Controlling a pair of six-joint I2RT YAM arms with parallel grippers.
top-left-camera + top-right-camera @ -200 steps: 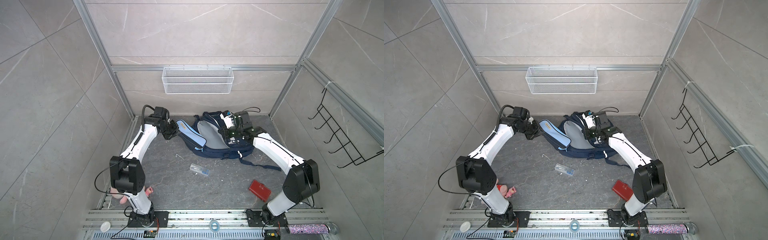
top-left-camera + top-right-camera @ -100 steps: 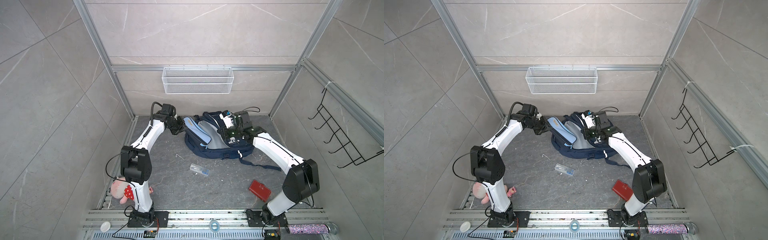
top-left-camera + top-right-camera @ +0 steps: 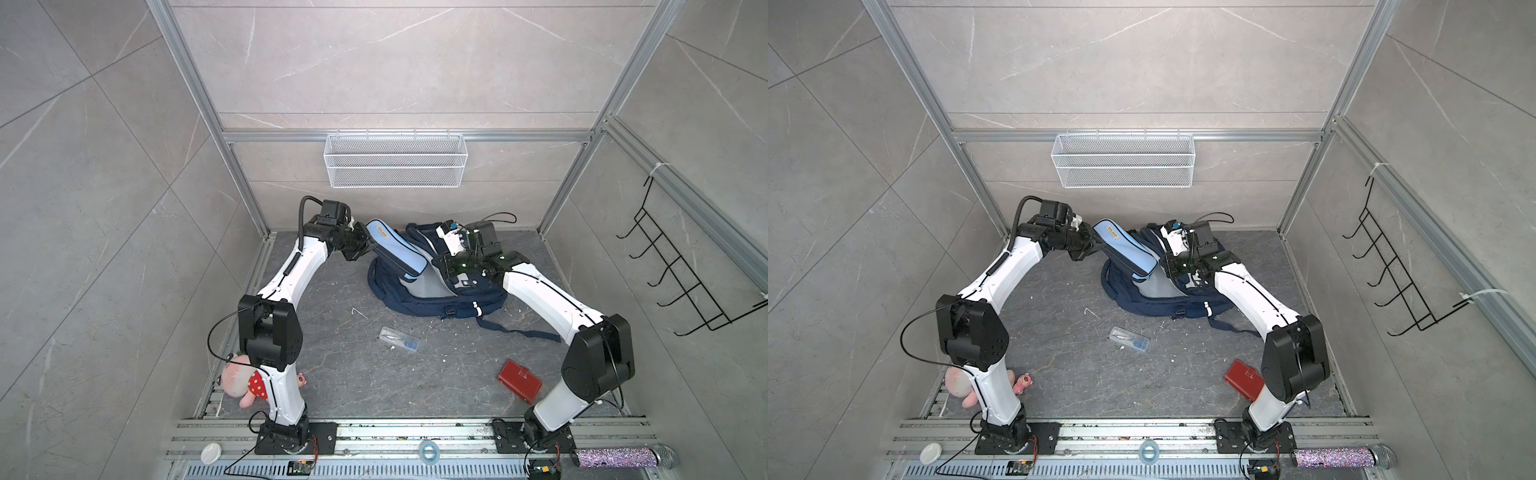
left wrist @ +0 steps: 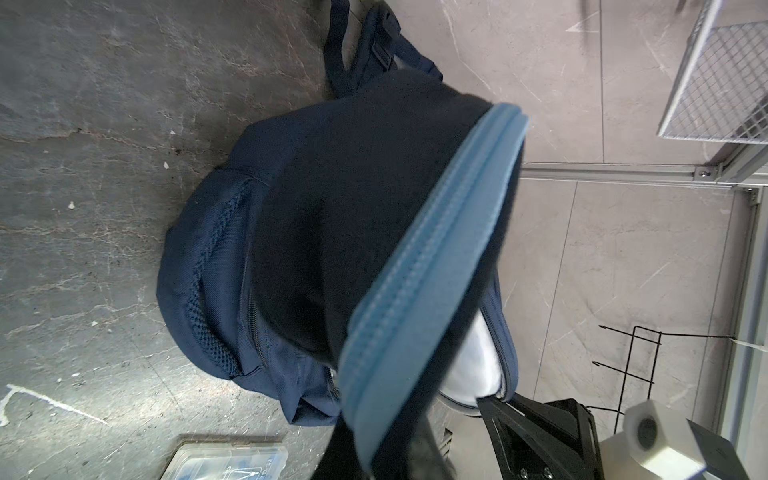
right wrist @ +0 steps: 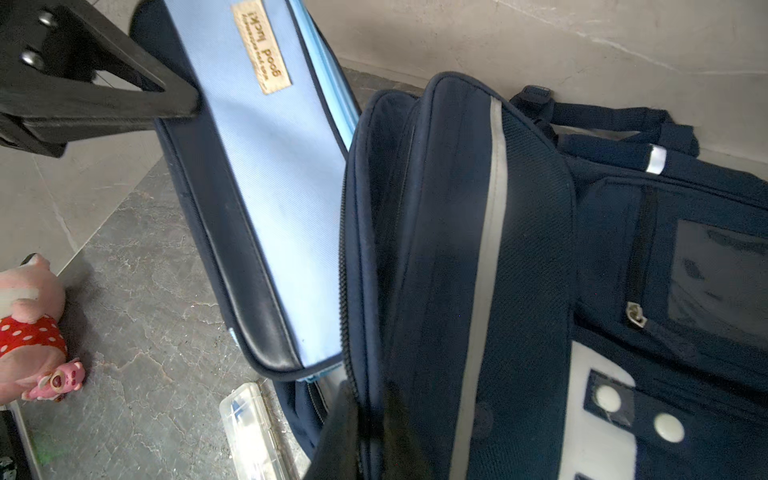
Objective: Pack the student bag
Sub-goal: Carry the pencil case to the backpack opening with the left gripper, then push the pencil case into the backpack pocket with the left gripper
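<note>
Left hand: your left hand [image 3: 365, 246] is clamped narrow on the upper end of a long light-blue fabric pencil case with navy edging [image 3: 397, 254].
Pencil case: it slants down from that grip, and its lower end hangs over the pale lining at the bag's open mouth. You cannot tell whether it touches the lining.
Right hand: your right hand [image 5: 360, 432] is pinched nearly closed on the zip edge of that opening.
Student bag: the large navy blue fabric backpack with pale reflective stripes [image 3: 436, 302] lies on the grey stone-patterned bench [image 3: 353, 386] near the back wall, between your two arms.
In front of the bag: a clear plastic box [image 3: 399, 337] lies well apart from it.
Right arm's base: a flat red wallet [image 3: 519, 381] lies near it.
Left arm's base: a pink plush toy in red dotted cloth [image 3: 241, 380] sits just beside it.
</note>
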